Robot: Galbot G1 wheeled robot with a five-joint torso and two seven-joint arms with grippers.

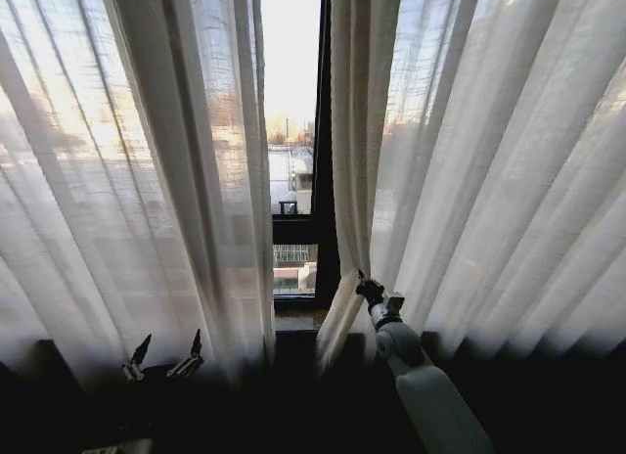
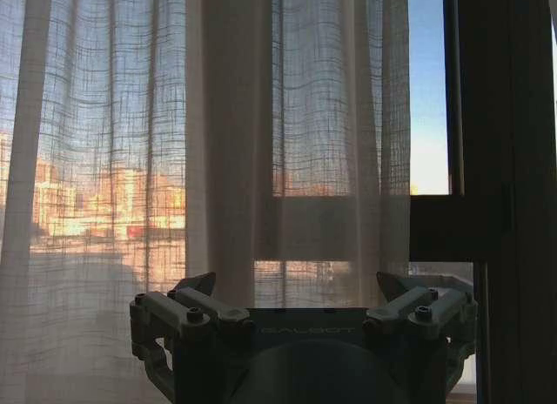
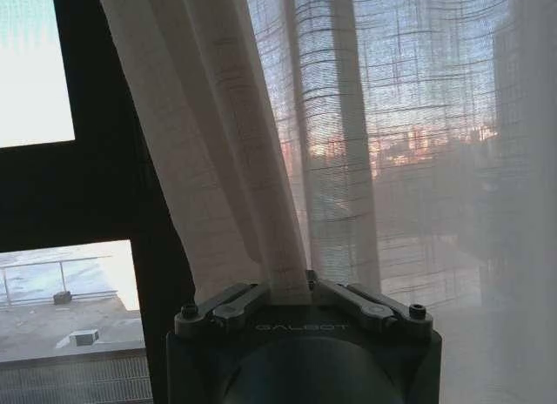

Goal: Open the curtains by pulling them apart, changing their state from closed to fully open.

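While left gripper (image 1: 163,359) open, right gripper (image 1: 364,284) clamped on curtains (image 1: 469,170)

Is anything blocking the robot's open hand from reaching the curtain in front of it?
Nothing visible does. The left gripper hangs open just short of the left curtain, bare air between. The right gripper is shut on the right curtain.

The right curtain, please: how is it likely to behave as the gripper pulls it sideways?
The right curtain looks sheer and pleated, so probably floppy and light. Pinched in the right gripper, its edge bunches, so it may stretch and trail rather than move as a whole.
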